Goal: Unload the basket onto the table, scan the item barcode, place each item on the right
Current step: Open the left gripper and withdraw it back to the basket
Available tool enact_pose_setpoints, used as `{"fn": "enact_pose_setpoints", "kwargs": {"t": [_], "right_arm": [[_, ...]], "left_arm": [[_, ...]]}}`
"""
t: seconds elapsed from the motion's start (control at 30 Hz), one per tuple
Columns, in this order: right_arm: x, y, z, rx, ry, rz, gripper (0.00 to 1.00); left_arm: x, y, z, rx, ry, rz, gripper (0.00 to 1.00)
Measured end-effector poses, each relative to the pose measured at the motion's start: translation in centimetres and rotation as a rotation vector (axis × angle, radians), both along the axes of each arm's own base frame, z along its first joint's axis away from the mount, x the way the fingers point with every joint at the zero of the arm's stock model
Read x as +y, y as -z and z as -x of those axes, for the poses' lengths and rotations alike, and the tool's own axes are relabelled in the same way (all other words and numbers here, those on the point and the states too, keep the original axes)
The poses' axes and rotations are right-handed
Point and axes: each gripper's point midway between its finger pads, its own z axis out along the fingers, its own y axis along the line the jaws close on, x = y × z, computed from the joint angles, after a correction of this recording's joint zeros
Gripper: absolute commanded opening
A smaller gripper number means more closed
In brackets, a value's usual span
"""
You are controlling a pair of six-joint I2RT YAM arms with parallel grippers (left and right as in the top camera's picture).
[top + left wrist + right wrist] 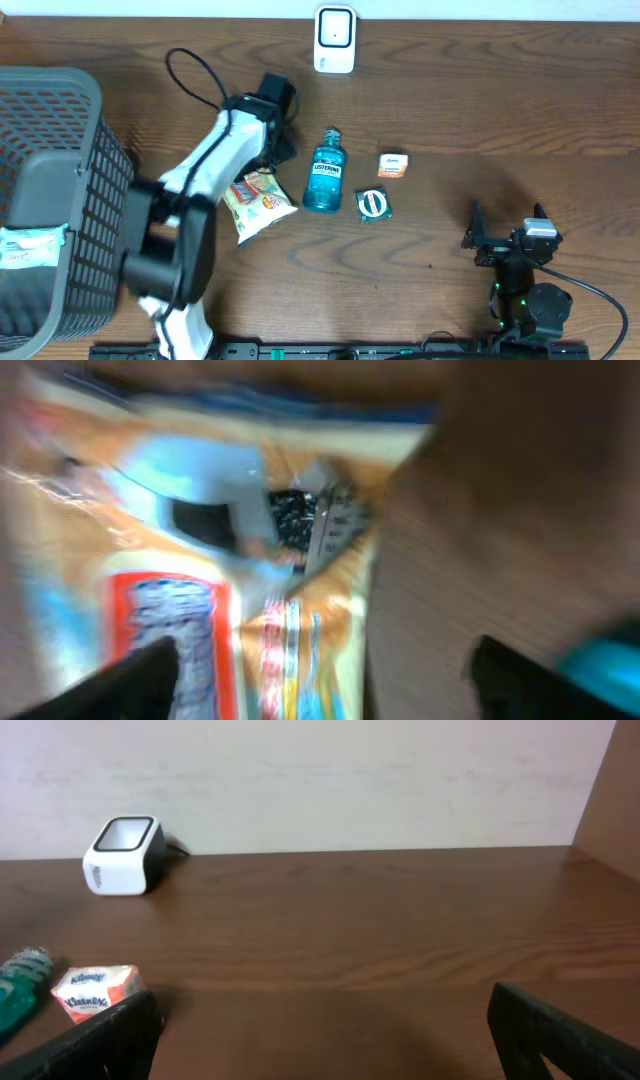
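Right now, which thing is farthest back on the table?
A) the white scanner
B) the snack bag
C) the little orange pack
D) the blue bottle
A: the white scanner stands farthest back, well beyond the blue bottle.

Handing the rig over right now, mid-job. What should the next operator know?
Left tool: open, over the snack bag, not gripping it; view is blurred.
Right tool: open, empty, parked at the right.
Scanner at the table's far edge; mouthwash, tissue pack and a small square pack lie mid-table.
Done: one white packet sits in the basket.
Left: grasp an item, show its barcode to the scanner.
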Motion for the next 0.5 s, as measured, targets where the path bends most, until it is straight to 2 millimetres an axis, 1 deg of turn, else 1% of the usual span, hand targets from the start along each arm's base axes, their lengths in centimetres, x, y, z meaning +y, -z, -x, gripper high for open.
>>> {"fn": "enact_pose_setpoints", "kwargs": {"t": [0.07,0.13,0.17,0.23,0.27,0.3,0.33,0.37,0.4,0.5], "right_arm": [[0.0,0.0,0.0,0.0,0.0,0.0,0.99],[0.0,0.0,0.0,0.0,0.0,0.0,0.99],[0.0,0.0,0.0,0.0,0.0,0.0,0.99],[0.0,0.0,0.0,0.0,0.0,0.0,0.99],[0.0,0.0,0.0,0.0,0.0,0.0,0.99],[0.0,0.0,0.0,0.0,0.0,0.0,0.99],[0.0,0.0,0.0,0.0,0.0,0.0,0.99],[0.0,0.0,0.0,0.0,0.0,0.0,0.99],[0.0,0.0,0.0,0.0,0.0,0.0,0.99],[0.0,0.0,0.0,0.0,0.0,0.0,0.99]], "left_arm": [[0.3,-5.0,-0.5,-0.136,0.0,0.019,0.98],[0.9,-11.1,-0.8,-0.306,-0.012,0.033,0.98],[1.6,-14.5,-0.7,-0.401,-0.028,0.038,0.98],[3.7,-20.6,0.5,-0.57,-0.08,0.031,0.98],[5.3,-23.0,1.5,-0.638,-0.119,0.016,0.98],[7.1,-25.0,2.6,-0.691,-0.165,-0.004,0.98],[9.1,-26.5,3.9,-0.727,-0.218,-0.033,0.98],[11.3,-27.4,5.4,-0.742,-0.279,-0.069,0.98],[13.4,-27.7,7.0,-0.739,-0.349,-0.105,0.98],[18.8,-27.0,11.3,-0.674,-0.569,-0.191,0.98]]}}
